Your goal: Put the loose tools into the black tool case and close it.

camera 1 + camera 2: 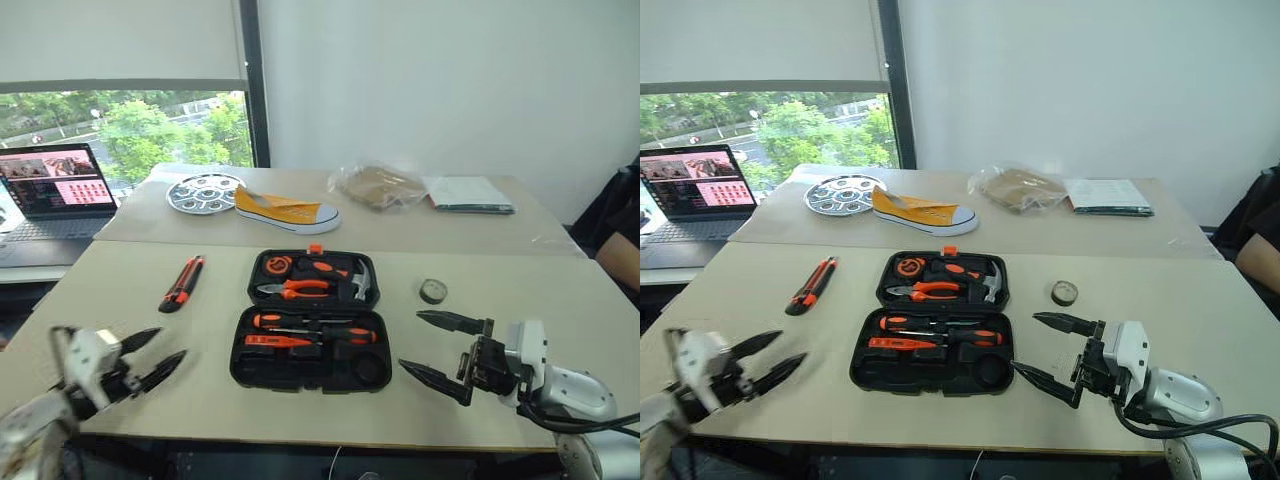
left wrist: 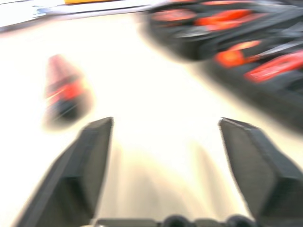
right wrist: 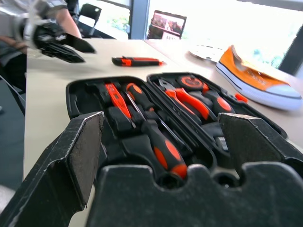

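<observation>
Leftmost, the utility knife (image 1: pixel 182 283) lies loose on the surface (image 1: pixel 120 300), orange-and-black, its long axis running away from the wide-open, empty left tool (image 1: pixel 150 360), the nearer one. Centre, the black tool case (image 1: pixel 312 320) lies open. Beyond the right tool (image 1: pixel 440 350), spread and empty, sits the dark tape roll (image 1: pixel 432 291).

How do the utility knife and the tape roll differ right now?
The utility knife is long, orange and black, left of the open tool case; the tape roll is small, round, dark, on its right. The knife lies angled; the roll lies flat. Both lie loose on the table.
</observation>
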Motion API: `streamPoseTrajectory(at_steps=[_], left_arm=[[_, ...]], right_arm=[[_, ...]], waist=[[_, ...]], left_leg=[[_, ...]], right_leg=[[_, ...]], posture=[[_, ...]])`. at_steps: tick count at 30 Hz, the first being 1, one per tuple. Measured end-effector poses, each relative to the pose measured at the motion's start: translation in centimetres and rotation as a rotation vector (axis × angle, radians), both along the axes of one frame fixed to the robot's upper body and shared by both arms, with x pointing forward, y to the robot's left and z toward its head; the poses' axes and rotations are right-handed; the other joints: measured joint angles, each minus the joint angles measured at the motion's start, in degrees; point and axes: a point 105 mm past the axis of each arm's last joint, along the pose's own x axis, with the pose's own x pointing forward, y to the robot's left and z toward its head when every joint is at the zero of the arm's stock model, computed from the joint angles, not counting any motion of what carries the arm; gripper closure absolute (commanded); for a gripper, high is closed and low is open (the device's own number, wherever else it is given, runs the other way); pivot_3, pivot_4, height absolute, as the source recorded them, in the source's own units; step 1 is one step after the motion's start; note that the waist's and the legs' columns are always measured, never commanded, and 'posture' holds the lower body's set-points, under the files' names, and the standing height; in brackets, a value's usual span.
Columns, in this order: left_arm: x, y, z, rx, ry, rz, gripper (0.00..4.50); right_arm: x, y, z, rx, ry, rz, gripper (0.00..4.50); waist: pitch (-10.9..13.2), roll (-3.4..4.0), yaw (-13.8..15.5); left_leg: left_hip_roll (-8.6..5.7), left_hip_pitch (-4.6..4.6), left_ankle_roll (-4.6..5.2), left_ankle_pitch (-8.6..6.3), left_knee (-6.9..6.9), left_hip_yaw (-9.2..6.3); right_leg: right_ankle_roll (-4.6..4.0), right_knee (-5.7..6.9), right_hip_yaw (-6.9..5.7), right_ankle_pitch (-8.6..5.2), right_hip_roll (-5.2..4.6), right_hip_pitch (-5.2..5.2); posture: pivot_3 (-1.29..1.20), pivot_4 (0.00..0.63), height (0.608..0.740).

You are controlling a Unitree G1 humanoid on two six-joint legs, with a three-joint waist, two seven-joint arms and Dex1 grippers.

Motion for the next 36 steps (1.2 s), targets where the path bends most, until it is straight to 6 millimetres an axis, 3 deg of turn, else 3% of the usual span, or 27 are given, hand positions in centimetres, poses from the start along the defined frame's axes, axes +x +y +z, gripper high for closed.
streamPoseTrajectory(at_steps=[4,7,13,16,21,24,25,28,31,36], left_arm=[[-1.5,2.5,-0.6,-0.059,0.006,0.169,0.03],[0.0,2.8,0.4,-0.115,-0.015,0.199,0.03],[7.1,0.9,3.8,-0.179,0.027,0.168,0.03],[11.9,-0.5,4.4,-0.181,0.097,0.171,0.03],[16.0,-2.0,3.1,-0.116,0.204,0.175,0.03],[16.8,-2.2,2.5,-0.092,0.242,0.178,0.03],[16.9,-2.2,2.1,-0.081,0.26,0.179,0.55],[16.9,-2.0,1.7,-0.066,0.29,0.181,1.44],[16.5,-1.8,1.3,-0.059,0.308,0.168,2.65],[15.4,-2.3,1.5,-0.11,0.233,0.039,2.78]], right_arm=[[0.0,0.0,-0.2,0.01,-0.01,-0.011,0.0],[0.3,0.2,-0.1,0.03,-0.018,-0.023,0.0],[1.1,0.8,0.5,0.046,-0.032,-0.019,0.0],[1.3,1.0,0.1,0.06,-0.004,-0.028,0.0],[1.5,1.2,-0.1,0.063,0.008,-0.036,0.0],[1.6,1.2,-0.1,0.063,0.009,-0.041,0.0],[1.6,1.2,-0.2,0.064,0.012,-0.043,0.0],[1.6,1.1,-0.4,0.071,0.031,-0.05,0.0],[1.5,1.1,-0.2,0.091,0.034,-0.059,0.0],[1.4,1.0,0.6,0.106,0.004,-0.072,0.0]], waist=[[0.0,-0.02,0.8],[0.0,-0.02,1.1],[0.0,-0.05,1.0],[0.0,-0.07,0.8],[0.0,-0.09,-0.6],[0.0,-0.09,-1.0],[0.0,-0.09,-1.0],[0.0,-0.08,-0.9],[0.0,-0.08,-0.8],[0.0,-0.09,-0.9]], left_leg=[[-0.11,0.0,0.28,-0.15,0.1,-0.02],[-0.14,0.03,0.27,-0.11,0.13,-0.05],[-0.17,0.05,-0.32,0.24,0.08,-0.06],[-0.31,0.09,-0.36,0.27,-0.01,-0.09],[-0.37,0.04,-0.35,0.26,-0.05,0.0],[-0.32,-0.06,-0.37,0.25,-0.12,0.0],[-0.27,-0.06,-0.39,0.24,-0.13,0.0],[-0.24,-0.06,-0.41,0.23,-0.12,0.03],[-0.24,0.0,-0.42,0.23,-0.06,0.04],[-0.17,0.07,-0.46,0.25,-0.02,0.11]], right_leg=[[0.06,-0.02,-0.13,0.0,-0.19,0.12],[0.14,0.01,-0.17,-0.01,-0.19,0.19],[0.06,0.05,-0.21,0.05,0.16,0.22],[0.06,0.08,-0.26,0.05,0.25,0.26],[0.14,0.02,-0.35,0.02,0.37,0.15],[0.16,0.05,-0.37,0.0,0.5,0.04],[0.16,0.04,-0.37,0.0,0.54,0.03],[0.16,0.03,-0.41,-0.01,0.56,0.03],[0.17,-0.01,-0.29,-0.01,0.52,0.04],[0.16,0.16,-0.12,-0.01,0.5,0.01]], posture=[[0.0,0.15,0.74],[0.0,0.15,0.74],[0.0,0.15,0.74],[0.0,0.15,0.74],[0.0,0.15,0.74],[0.0,0.15,0.74],[0.0,0.15,0.74],[0.0,0.15,0.74],[0.0,0.15,0.74],[0.0,0.15,0.74]])
